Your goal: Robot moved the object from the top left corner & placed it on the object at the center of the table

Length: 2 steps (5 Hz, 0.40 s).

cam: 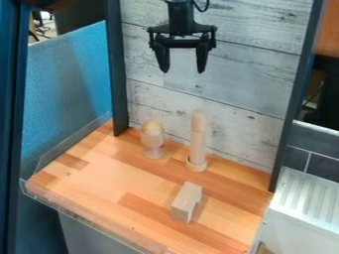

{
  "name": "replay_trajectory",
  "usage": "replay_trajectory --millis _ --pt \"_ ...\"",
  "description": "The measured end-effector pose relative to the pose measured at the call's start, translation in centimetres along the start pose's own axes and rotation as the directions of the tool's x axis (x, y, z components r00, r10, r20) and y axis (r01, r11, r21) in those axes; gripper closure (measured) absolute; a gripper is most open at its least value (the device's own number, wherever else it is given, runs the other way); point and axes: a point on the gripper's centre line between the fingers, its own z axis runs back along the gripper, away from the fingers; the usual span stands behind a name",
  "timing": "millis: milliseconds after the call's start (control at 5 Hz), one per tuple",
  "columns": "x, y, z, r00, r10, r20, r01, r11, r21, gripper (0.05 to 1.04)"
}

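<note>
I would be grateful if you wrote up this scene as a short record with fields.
Pincer: raised over the table's back part, open, holding nothing
Table: wooden top, backed by a plank wall
Rounded piece: upright, at the back, leftmost of the things in view
Post: upright, a wider collar around its foot
Block: notched, nearest the camera, apart from the post

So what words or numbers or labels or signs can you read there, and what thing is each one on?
There are none to read.
I see no writing on the tall wooden post, the rounded wooden piece, the wooden block or the black pincer.
The dark marks on the plank wall are just streaks and knots, not letters.
</note>
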Motion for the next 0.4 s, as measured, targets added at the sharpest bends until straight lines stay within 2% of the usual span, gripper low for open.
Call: replay_trajectory --millis 200,400 --pt "-0.4 0.1 -1.8 0.999 0.003 -0.043 -0.003 1.000 0.003 0.083" --pt "-0.5 1.4 -3.1 0.999 0.020 -0.046 -0.019 1.000 0.024 0.083"
